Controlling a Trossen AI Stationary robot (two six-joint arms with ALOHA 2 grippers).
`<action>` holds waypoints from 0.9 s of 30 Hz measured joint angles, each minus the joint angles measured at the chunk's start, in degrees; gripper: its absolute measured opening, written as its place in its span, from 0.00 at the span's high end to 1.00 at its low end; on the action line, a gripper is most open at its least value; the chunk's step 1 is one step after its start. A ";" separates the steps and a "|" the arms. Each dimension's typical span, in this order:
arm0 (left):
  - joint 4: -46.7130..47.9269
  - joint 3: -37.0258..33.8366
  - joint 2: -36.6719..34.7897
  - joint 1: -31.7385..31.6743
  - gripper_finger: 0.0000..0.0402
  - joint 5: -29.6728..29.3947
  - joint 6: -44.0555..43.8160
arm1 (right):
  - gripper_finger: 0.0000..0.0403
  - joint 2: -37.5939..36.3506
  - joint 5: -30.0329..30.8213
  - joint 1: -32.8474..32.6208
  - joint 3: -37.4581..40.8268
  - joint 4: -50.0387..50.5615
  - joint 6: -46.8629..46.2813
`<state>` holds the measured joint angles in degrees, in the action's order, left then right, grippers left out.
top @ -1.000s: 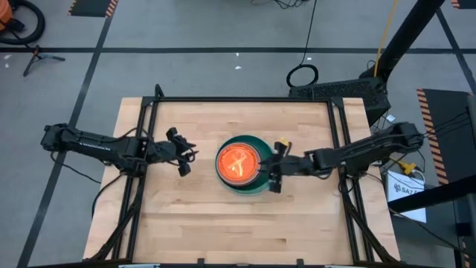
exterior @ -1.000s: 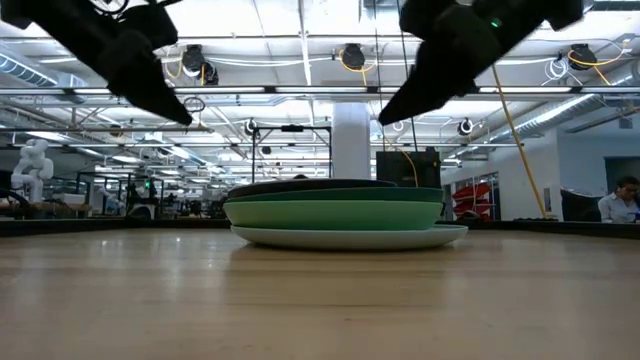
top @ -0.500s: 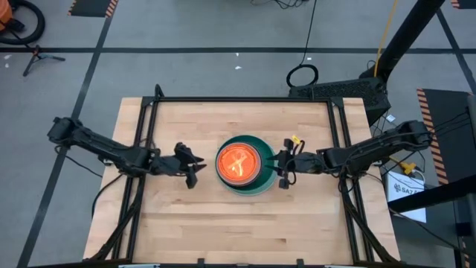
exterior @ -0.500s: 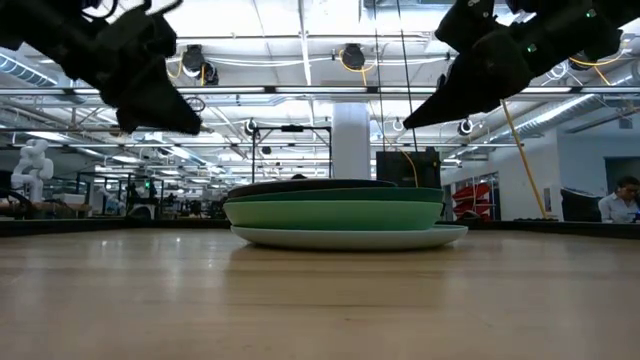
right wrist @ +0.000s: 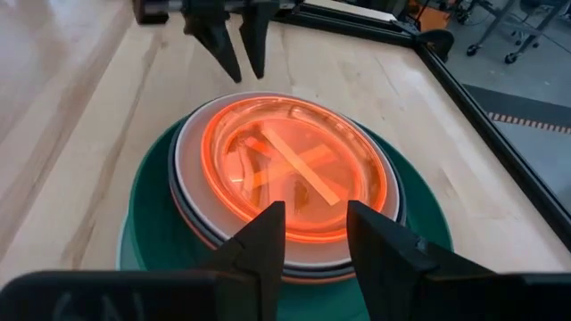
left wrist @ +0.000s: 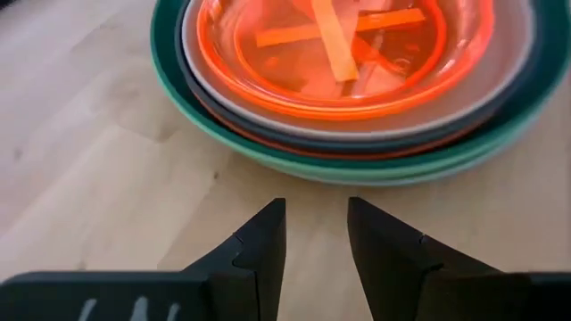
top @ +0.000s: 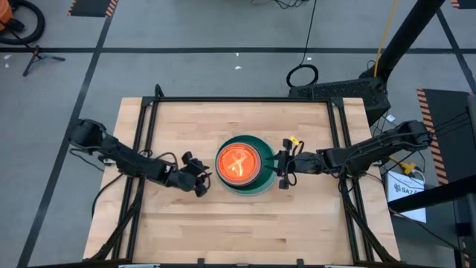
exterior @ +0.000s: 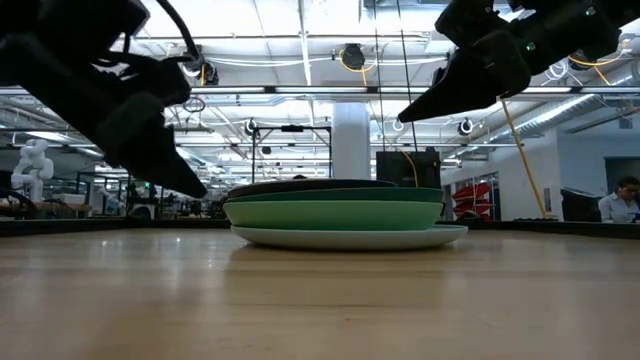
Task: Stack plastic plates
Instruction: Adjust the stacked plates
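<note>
1. Wooden table [top: 223,231]: butcher-block top inside a black frame, both arms reaching in from opposite sides.
2. Stack of plastic plates [top: 242,164] at table centre. In the low view, a pale plate at the bottom, light green above it, dark green above that, a dark rim on top.
3. Upper layers, seen in the left wrist view: rust-orange and dark grey rims, then beige [left wrist: 513,67].
4. Top of the stack: translucent orange divided plate [right wrist: 294,168], ribs crossing inside.
5. Left gripper [top: 199,179]: low beside the stack's left edge, fingers a little apart, holding nothing.
6. Right gripper [top: 281,168]: raised at the stack's right edge, fingers apart, empty.
</note>
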<state>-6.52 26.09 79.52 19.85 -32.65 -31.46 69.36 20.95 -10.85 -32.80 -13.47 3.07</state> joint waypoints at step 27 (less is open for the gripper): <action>-11.10 0.04 4.57 -7.14 0.68 -1.98 7.03 | 0.72 0.02 -0.02 0.00 0.00 0.00 -0.06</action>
<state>-17.62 26.13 84.09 12.71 -34.63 -24.43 69.38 20.93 -10.85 -32.80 -13.47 3.01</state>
